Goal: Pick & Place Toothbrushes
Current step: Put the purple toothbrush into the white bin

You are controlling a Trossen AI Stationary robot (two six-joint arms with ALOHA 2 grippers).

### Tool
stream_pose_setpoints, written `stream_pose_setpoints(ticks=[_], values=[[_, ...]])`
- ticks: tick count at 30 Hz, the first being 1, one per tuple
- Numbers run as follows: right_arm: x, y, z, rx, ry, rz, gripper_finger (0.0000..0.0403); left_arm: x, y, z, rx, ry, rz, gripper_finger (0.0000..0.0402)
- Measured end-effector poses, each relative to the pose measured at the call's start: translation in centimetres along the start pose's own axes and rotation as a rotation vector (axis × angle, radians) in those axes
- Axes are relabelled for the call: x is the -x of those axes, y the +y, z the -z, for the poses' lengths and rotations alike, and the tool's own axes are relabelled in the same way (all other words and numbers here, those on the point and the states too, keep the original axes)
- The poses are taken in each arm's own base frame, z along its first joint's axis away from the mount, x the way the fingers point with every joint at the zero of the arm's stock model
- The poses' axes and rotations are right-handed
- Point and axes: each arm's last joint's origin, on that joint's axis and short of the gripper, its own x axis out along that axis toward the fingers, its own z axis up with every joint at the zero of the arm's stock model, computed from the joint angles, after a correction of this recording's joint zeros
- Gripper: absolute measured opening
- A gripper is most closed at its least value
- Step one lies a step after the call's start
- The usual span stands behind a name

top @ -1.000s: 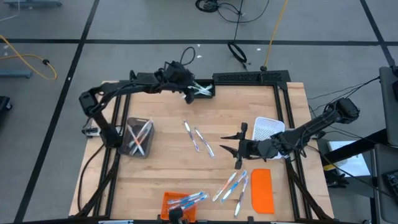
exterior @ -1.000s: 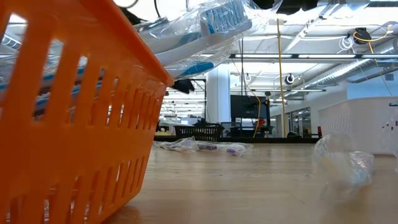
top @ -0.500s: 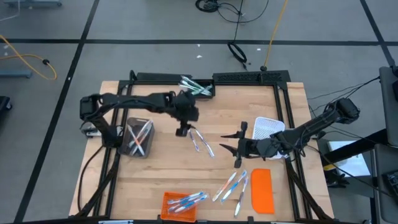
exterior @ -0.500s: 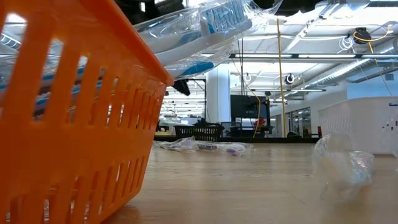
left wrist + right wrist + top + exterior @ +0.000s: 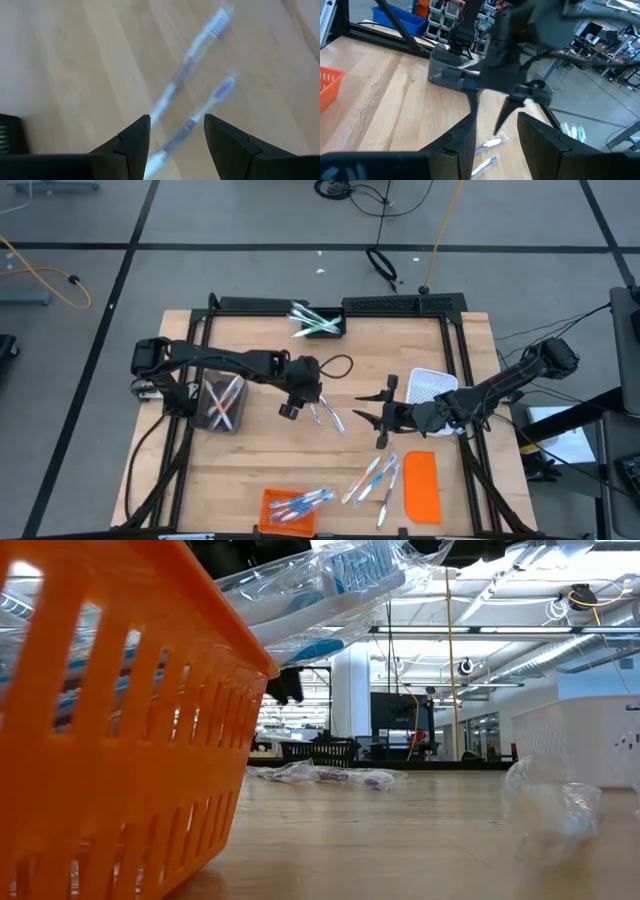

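My left gripper (image 5: 289, 410) hangs over the middle of the tabletop (image 5: 250, 455) with its jaws spread and nothing between them, and in its wrist view two toothbrushes (image 5: 192, 95) lie on the wood right ahead of the fingers (image 5: 132, 142). They run side by side, bristle heads pointing away from the gripper and handles reaching back into the gap between the jaws, so their long axis sits roughly in line with my approach, not across it; I judge I must come straight down and pinch one across its width. From above the same pair (image 5: 322, 408) lies just beside the gripper, toward the right arm, slanting across the boards. My right gripper (image 5: 372, 418) waits near the white basket (image 5: 432, 387), its jaws parted and empty, a little farther from that pair than the left, so the left is the arm for this pick. More brushes lie in a loose cluster (image 5: 372, 478) next to the orange lid (image 5: 421, 486), some fill the orange basket (image 5: 288, 510) at the near edge, some stand in the clear bin (image 5: 222, 402) by the left arm's base, and a few rest in the dark tray (image 5: 315, 322) at the far edge. The low view shows wrapped brushes spilling over the orange basket's rim (image 5: 120, 740). I can read no brand or writing on anything.
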Motion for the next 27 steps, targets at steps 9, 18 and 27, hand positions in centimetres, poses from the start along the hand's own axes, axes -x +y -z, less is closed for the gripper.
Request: stream_pose_setpoints(ticks=[9,18,27], values=[[0.0,0.0,0.0,-0.001,0.004,-0.002,0.0134,-2.4,-1.0,0.1,-0.019,0.054,0.045,0.0186],[0.0,0.0,0.0,-0.002,0.002,-0.001,0.0134,-4.5,-2.2,0.4,-0.041,0.120,0.095,0.0186],[0.0,0.0,0.0,-0.004,0.002,-0.004,0.0134,-6.1,-2.3,0.4,-0.059,0.117,0.095,0.0186]])
